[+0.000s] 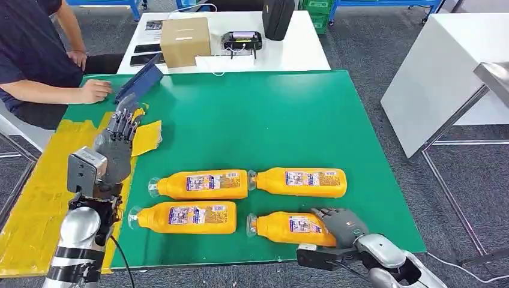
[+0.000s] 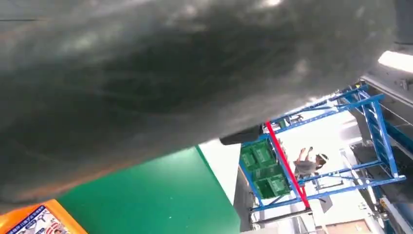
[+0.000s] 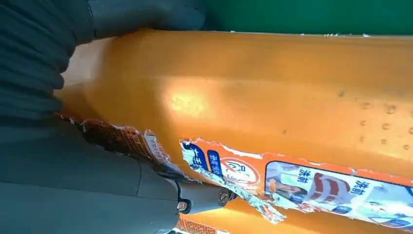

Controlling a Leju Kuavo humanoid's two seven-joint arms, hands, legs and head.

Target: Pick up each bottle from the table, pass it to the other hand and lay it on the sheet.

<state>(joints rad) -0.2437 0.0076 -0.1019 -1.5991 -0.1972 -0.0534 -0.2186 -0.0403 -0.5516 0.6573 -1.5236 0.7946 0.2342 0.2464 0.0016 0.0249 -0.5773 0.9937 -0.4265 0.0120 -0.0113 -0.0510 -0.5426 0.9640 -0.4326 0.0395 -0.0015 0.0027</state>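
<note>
Four orange bottles lie on the green table (image 1: 252,114) in two rows: far left (image 1: 204,184), far right (image 1: 303,182), near left (image 1: 186,216) and near right (image 1: 288,228). My right hand (image 1: 339,225) wraps the base end of the near-right bottle (image 3: 253,97), which lies on the table; the thumb (image 3: 97,185) presses its torn label and the fingers (image 3: 146,14) curl over the other side. Raised at the table's left, my left hand (image 1: 117,141) holds nothing, fingers stretched upward. The yellow sheet (image 1: 36,198) covers the table's left edge. A bottle corner (image 2: 34,222) shows in the left wrist view.
A person sits at the far left, one hand (image 1: 93,91) on the table beside a blue tablet (image 1: 139,83). A cardboard box (image 1: 185,41), a black device (image 1: 241,41) and a black case (image 1: 278,18) stand on the white table behind. Another white table (image 1: 444,66) stands to the right.
</note>
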